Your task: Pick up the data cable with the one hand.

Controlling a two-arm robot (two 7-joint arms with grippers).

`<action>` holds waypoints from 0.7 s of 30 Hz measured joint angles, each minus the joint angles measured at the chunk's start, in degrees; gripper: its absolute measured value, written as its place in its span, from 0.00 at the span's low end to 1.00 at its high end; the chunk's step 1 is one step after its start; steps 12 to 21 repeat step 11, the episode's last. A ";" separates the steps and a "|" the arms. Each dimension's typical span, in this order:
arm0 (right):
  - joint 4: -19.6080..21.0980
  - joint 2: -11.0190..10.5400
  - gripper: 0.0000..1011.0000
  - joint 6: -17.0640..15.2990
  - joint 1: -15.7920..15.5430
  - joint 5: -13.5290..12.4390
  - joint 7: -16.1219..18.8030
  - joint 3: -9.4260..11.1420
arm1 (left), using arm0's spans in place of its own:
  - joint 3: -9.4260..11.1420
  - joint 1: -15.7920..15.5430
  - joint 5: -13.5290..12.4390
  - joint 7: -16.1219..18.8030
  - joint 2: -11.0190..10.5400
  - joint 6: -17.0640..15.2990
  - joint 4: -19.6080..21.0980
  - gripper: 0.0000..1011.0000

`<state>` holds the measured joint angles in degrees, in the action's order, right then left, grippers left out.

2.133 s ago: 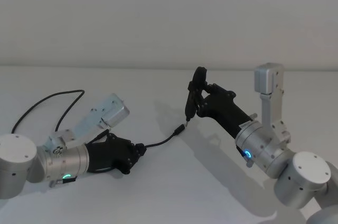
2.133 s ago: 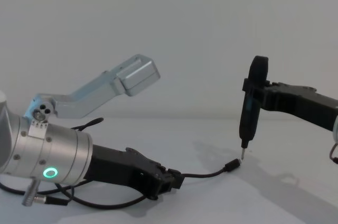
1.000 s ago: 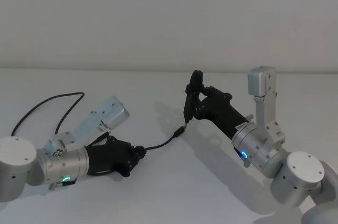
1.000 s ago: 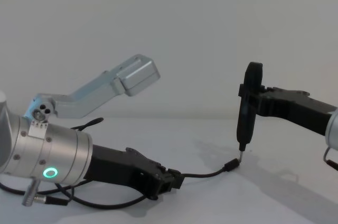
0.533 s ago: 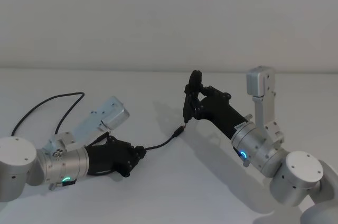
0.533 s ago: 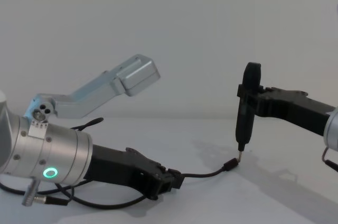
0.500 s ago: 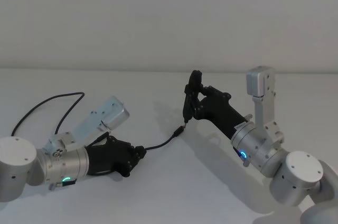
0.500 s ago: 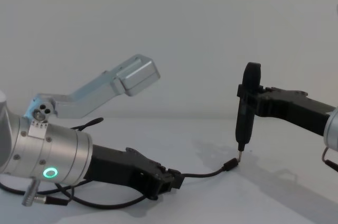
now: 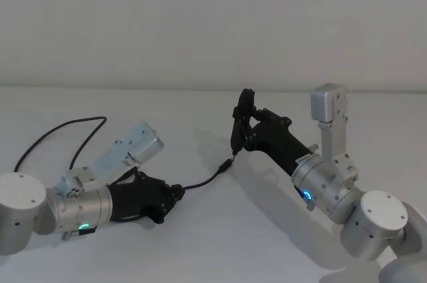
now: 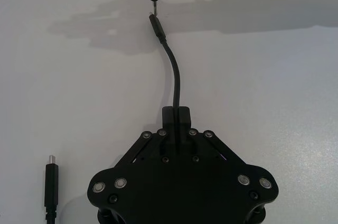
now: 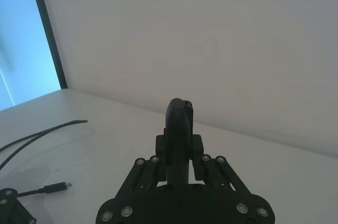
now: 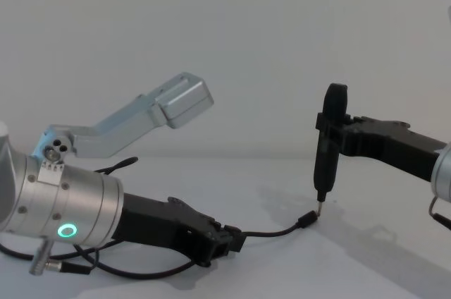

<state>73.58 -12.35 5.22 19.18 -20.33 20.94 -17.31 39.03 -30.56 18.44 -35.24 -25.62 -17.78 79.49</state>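
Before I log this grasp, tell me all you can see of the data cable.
The data cable is thin, black and flexible. The left gripper is shut on it low over the white table. A short length arcs forward to a plug lying just under the metal tip of the right gripper's upright pen tool. Another silver-tipped plug lies beside the left gripper.

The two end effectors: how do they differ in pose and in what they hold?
The left end effector lies low on the table, shut on the cable; the right end effector is raised, shut on an upright pen-like tool. The left points along the table; the right holds its tool tip down at the cable's plug. Both are black.
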 joint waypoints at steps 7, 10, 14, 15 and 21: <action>-0.04 0.00 0.27 0.03 0.03 0.03 0.04 0.00 | 0.00 0.00 0.00 0.00 0.00 0.00 0.00 0.05; -0.05 0.00 0.27 0.05 0.05 0.04 0.05 0.00 | 0.00 0.00 0.00 0.00 0.00 0.00 0.00 0.05; -0.06 0.00 0.27 0.05 0.06 0.04 0.05 0.00 | 0.00 0.00 0.00 0.00 0.00 0.00 0.00 0.05; -0.06 0.00 0.27 0.05 0.06 0.04 0.05 0.00 | 0.00 0.00 0.00 0.00 0.00 0.00 0.00 0.05; -0.06 0.00 0.27 0.05 0.06 0.04 0.05 0.00 | 0.00 0.00 0.00 0.00 0.00 0.00 0.00 0.05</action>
